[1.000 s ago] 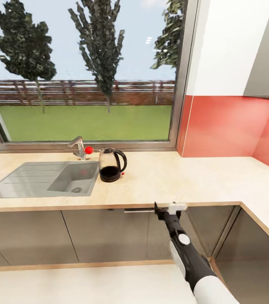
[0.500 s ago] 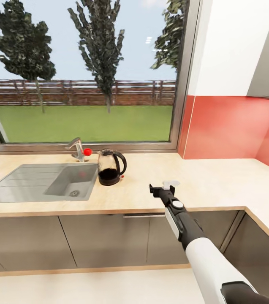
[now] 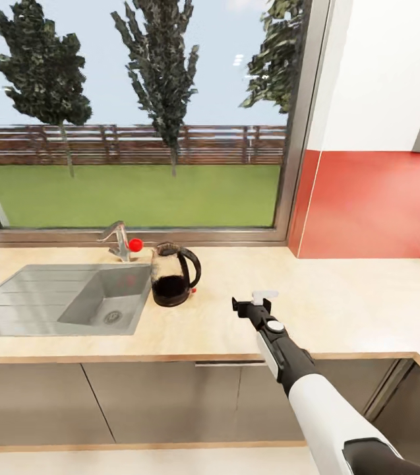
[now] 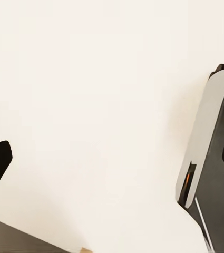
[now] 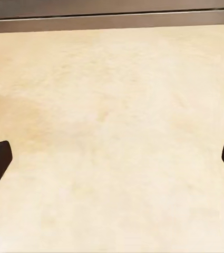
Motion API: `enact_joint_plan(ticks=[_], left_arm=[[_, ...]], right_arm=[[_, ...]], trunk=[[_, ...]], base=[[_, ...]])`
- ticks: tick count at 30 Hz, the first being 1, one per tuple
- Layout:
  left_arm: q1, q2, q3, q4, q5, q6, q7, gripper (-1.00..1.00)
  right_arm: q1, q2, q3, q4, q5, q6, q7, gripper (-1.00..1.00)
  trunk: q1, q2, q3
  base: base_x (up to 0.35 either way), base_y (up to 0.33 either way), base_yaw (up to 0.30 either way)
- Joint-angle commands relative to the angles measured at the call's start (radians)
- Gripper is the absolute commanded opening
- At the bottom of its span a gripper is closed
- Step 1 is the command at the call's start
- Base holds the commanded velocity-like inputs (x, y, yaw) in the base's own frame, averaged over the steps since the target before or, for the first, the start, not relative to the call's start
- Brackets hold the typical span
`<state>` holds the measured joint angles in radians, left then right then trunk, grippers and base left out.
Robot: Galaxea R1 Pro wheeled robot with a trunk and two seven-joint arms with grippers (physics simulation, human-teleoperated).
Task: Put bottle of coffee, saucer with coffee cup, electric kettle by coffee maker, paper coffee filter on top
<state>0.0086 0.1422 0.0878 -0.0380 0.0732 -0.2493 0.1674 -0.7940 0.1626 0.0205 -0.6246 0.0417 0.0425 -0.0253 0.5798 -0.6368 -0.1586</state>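
Seemingly the kettle [image 3: 173,276] is sought: the right hand [image 3: 252,302], fingers spread and empty, is held lower-centre; reaching leftward is needed.

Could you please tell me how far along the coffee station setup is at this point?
Done so far: the electric kettle stands on the kitchen countertop beside the sink. In hand: nothing; the right claw hovers open above bare worktop, to the kettle's right, and the left claw is open too. Left: grouping the kettle with the coffee maker, bottle, filter, saucer and cup, it seems.
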Motion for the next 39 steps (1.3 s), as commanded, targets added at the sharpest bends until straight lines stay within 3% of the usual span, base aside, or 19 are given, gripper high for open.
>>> enact_joint_plan(ticks=[1,18,39], left_arm=[[0.001,-0.001,0.007,-0.002,0.007,-0.002,0.0,1.0],[0.001,-0.001,0.007,-0.002,0.008,-0.002,0.0,1.0],[0.001,-0.001,0.006,0.0,0.005,-0.004,0.0,1.0]], right_arm=[[-0.001,0.0,0.001,0.007,0.004,0.004,-0.002,1.0],[-0.001,-0.002,0.001,0.037,0.006,0.003,-0.002,1.0],[-0.001,-0.012,0.001,0.029,0.009,-0.094,-0.005,1.0]], trunk=[[0.001,-0.001,-0.001],[0.001,-0.001,-0.001],[0.001,-0.001,-0.001]], base=[[0.028,0.0,0.268],[0.001,0.0,0.271],[0.071,0.018,0.012]])
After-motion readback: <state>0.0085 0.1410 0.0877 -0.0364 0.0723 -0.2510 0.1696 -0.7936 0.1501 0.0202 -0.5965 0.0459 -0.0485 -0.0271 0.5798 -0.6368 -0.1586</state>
